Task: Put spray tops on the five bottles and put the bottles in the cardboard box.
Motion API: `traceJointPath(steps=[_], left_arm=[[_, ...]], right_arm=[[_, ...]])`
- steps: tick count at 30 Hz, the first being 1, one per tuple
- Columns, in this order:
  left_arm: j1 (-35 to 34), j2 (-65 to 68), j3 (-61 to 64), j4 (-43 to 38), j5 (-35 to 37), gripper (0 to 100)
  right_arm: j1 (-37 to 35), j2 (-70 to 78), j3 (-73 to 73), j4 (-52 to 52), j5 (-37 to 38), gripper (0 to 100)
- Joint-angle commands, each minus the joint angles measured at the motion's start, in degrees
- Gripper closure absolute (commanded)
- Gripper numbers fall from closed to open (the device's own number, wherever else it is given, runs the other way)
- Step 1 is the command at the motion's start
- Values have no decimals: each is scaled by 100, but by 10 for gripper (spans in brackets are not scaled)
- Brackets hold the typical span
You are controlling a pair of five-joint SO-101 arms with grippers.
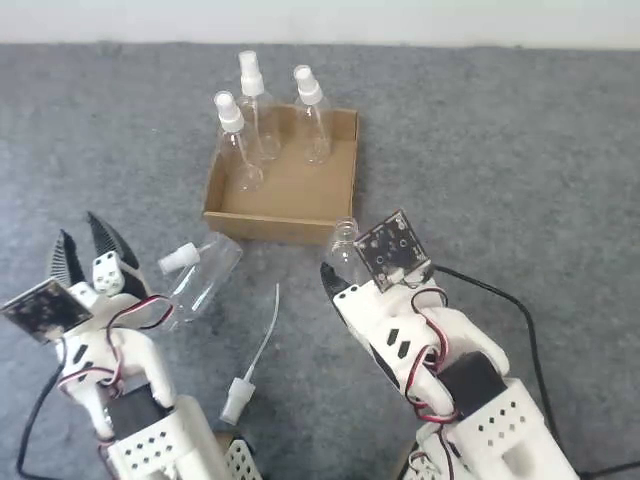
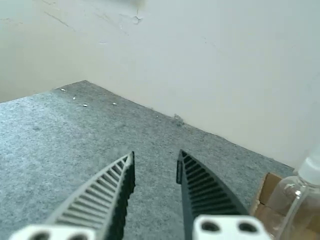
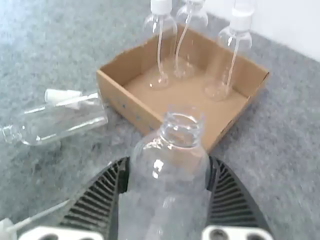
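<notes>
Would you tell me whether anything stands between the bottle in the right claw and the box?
Nothing visible. The bottle in the right claw is just outside the box, by its near wall; three bottles inside stand farther back.

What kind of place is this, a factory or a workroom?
Likely a small lab or workroom: grey felt-like tabletop, bare white wall, and a cardboard box with spray bottles for practice.
</notes>
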Motion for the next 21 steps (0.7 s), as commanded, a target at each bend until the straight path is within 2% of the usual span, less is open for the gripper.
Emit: traceJointPath(steps=[1,6,11,15,21], left_arm=[[237,-35,-57,-185,-369,866],[422,-35,-207,220,-659,866],[457,-26,-769,1266,-651,865],[607,9,-831,1380,-668,865],[1011,9,-1042,1855,-1116,865]], right_arm=[[136,-198,18,-295,-62,898],[242,-198,167,-479,-62,898],[242,-198,220,-488,-62,898],[242,-163,220,-488,-53,898],[251,-154,229,-488,-35,898]])
